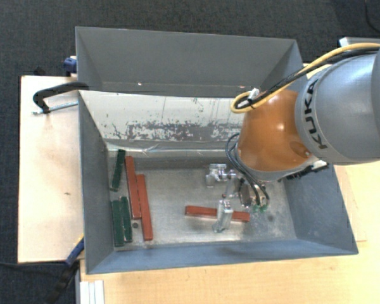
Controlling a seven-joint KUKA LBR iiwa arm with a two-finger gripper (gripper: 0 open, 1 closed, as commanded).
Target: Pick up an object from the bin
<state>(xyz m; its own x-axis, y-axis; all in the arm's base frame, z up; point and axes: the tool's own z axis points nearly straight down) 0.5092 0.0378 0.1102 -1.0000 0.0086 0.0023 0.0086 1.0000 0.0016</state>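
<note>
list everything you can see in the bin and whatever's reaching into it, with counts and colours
bin: 1, grey metal, middle of the view
long red sticks: 2, red-brown, side by side on the floor near the left wall
lone red stick: 1, red-brown, lying crosswise on the floor right of centre
green sticks: 3, dark green, along the left wall; one farther back, two together near the front corner
arm: 1, grey with an orange cover, reaching in from the right
end effector: 1, silver, low over the lone red stick

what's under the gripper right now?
A red stick lying flat on the bin floor, under the gripper. Its middle is covered; contact can't be seen.
</note>
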